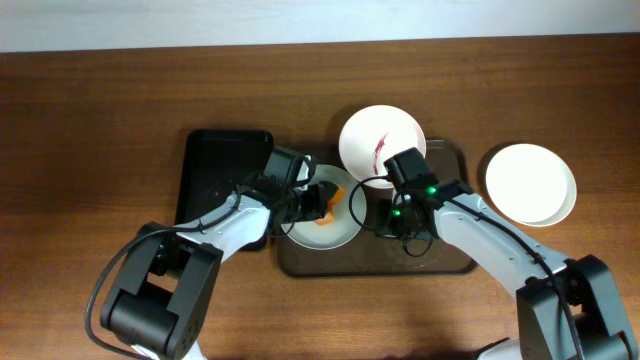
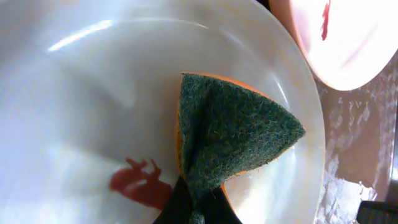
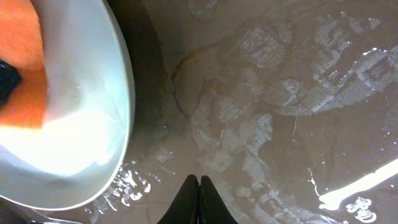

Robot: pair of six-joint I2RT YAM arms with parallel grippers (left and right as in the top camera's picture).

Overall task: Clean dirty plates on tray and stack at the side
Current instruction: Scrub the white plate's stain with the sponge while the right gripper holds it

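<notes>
The sponge (image 2: 236, 134), pinched in the left jaws, sits on the smeared plate (image 2: 93, 93) at the tray's (image 3: 280, 93) left end; the right jaws are pressed together, empty, so scrubbing may skid the unheld plate.

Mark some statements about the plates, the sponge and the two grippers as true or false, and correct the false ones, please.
1. The left gripper holds a sponge on a plate. True.
2. The right gripper grips that plate's rim. False: it is shut on nothing, over the wet brown tray beside the plate.
3. The plate under the sponge is already clean. False: a red smear remains near the sponge.
4. A plain white plate lies on the table, off the tray. True.
5. A third plate bears a red streak. True.
</notes>
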